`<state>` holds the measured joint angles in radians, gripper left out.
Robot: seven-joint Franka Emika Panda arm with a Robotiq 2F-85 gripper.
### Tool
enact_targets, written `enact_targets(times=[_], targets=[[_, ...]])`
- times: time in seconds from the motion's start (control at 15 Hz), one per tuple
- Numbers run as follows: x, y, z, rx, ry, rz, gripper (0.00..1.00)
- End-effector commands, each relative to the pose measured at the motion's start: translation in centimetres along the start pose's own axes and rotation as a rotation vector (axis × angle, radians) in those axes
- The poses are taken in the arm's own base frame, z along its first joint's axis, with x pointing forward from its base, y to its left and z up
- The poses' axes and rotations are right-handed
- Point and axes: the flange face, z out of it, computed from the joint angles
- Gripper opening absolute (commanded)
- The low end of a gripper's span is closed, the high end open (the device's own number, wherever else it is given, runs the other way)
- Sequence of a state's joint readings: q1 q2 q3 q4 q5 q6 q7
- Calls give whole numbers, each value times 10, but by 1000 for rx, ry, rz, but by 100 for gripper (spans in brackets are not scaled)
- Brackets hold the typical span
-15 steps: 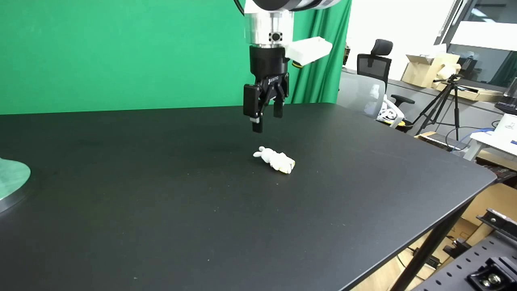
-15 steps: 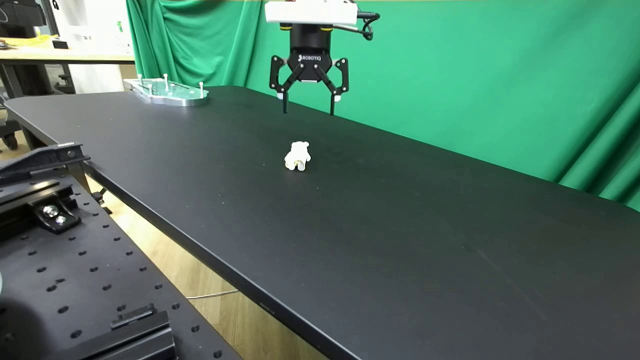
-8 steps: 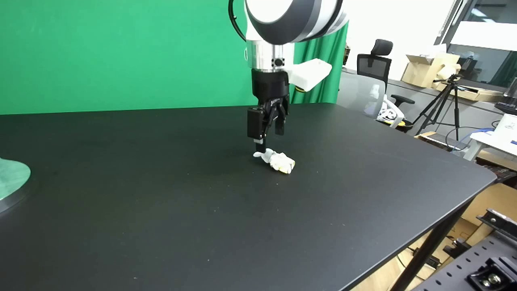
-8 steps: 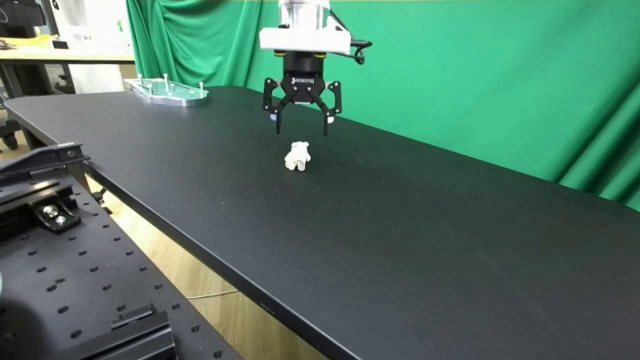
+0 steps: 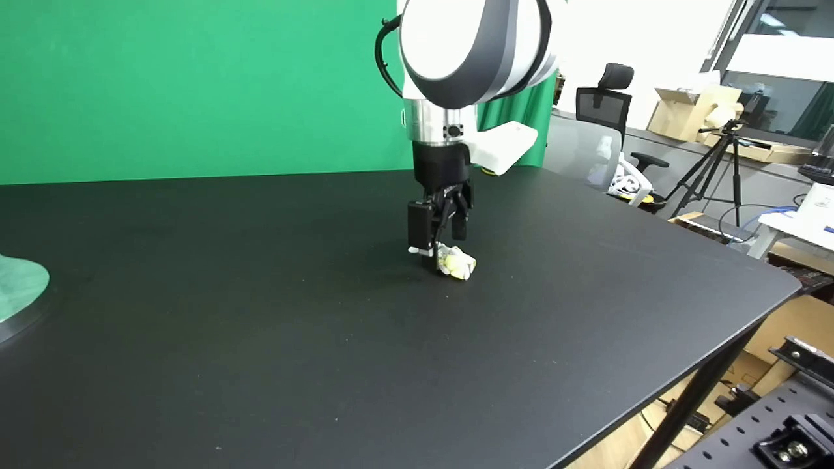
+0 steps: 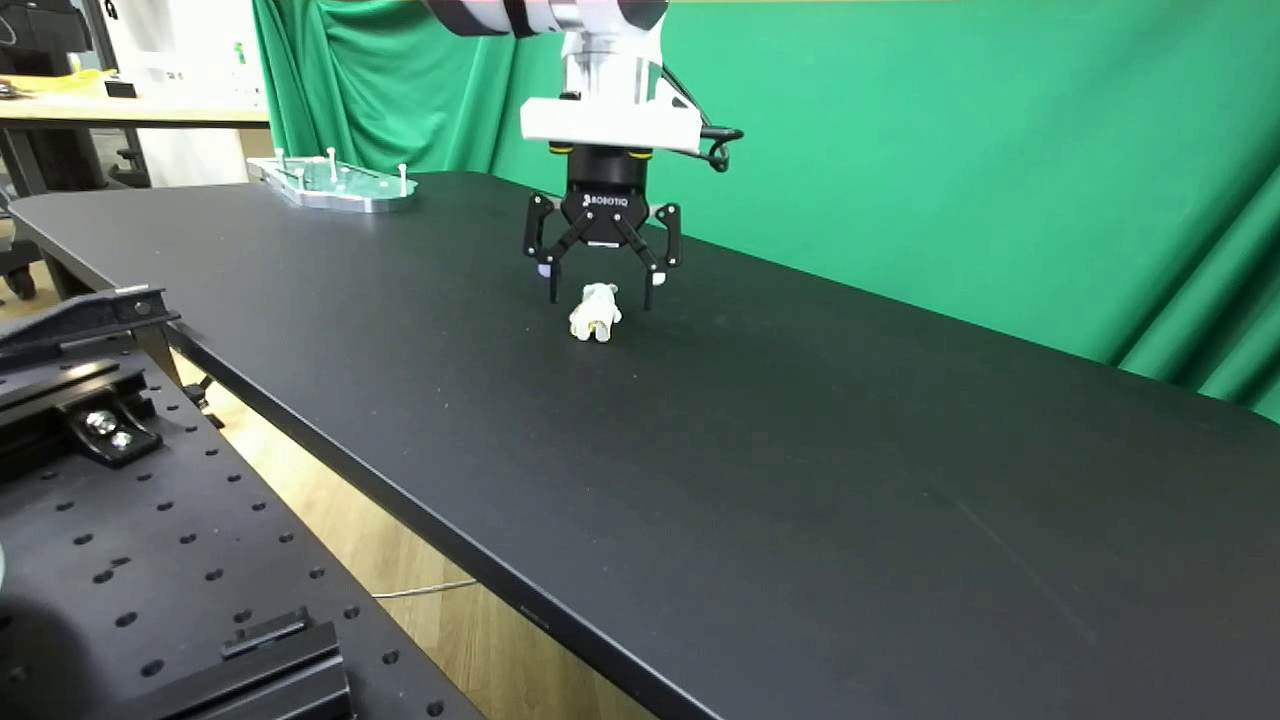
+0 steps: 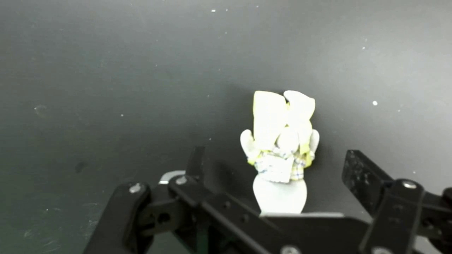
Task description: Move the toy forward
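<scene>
The toy, a small white figure with yellow and checked parts, lies flat on the black table (image 5: 293,339). It shows in both exterior views (image 5: 457,262) (image 6: 595,320) and in the wrist view (image 7: 279,165). My gripper (image 6: 601,303) is open and low over the toy's head end. Its two fingers stand on either side of the toy, with a gap on each side in the wrist view (image 7: 275,153). The near finger hides part of the toy in an exterior view (image 5: 446,253). The gripper's body hides the end of the head in the wrist view.
A pale green round disc (image 5: 19,286) stands at the table's left in an exterior view. A clear plate with posts (image 6: 340,188) lies at the table's far end. A perforated metal platform (image 6: 250,540) stands beyond the table's edge. A green curtain (image 6: 900,150) hangs behind.
My gripper has come down from well above the table to around the toy's head end, staying open. The toy has not moved.
</scene>
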<state>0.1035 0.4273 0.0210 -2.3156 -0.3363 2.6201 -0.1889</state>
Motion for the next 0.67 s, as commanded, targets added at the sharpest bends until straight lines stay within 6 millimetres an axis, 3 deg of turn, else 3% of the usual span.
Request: enact_targets(times=[0.0, 0.13, 0.6], targets=[[10, 2, 0, -26, -3, 8, 75], [14, 1, -2, -35, 5, 5, 68], [20, -3, -6, 15, 20, 32, 18]])
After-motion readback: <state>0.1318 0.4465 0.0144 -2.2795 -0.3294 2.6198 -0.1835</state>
